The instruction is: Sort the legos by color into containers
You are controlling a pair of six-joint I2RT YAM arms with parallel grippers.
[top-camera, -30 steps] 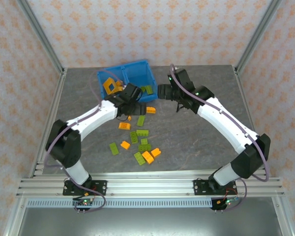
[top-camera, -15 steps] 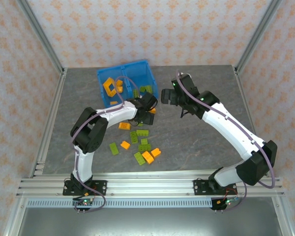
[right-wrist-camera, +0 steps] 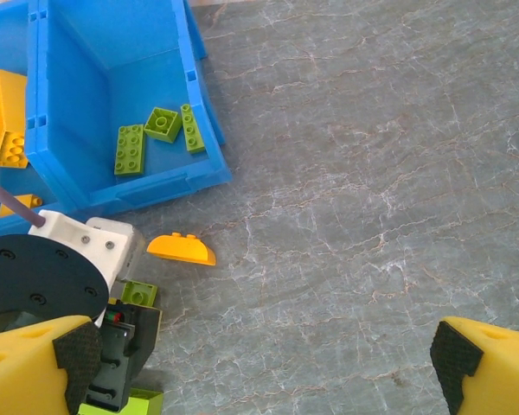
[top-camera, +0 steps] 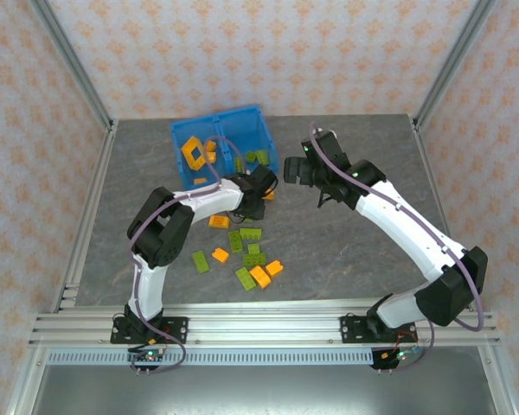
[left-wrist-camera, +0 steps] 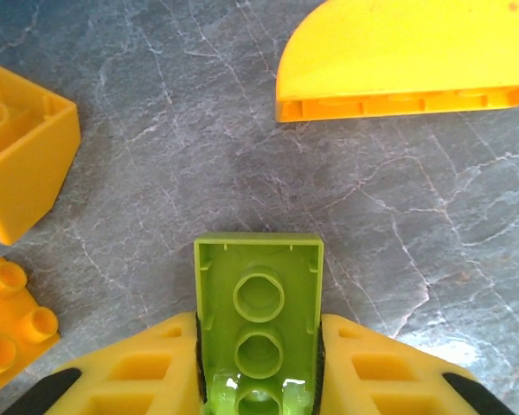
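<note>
Left gripper: jaws narrow, clamped on the two long sides of one olive-green plastic lego brick, which lies hollow side up between the yellow fingers. The brick rests on the grey marbled table. This gripper sits just in front of the bright blue rectangular plastic bin, on the bin's right half.

An orange half-round lego piece lies near the held brick, apart from it. An orange block lies off to the left.

Right gripper: jaws wide, nothing between them, above bare table to the right of the bin.

Bin contents: three olive-green bricks in the right compartment, orange pieces in the left.

A loose scatter of orange and green bricks lies on the table nearer the arm bases.
</note>
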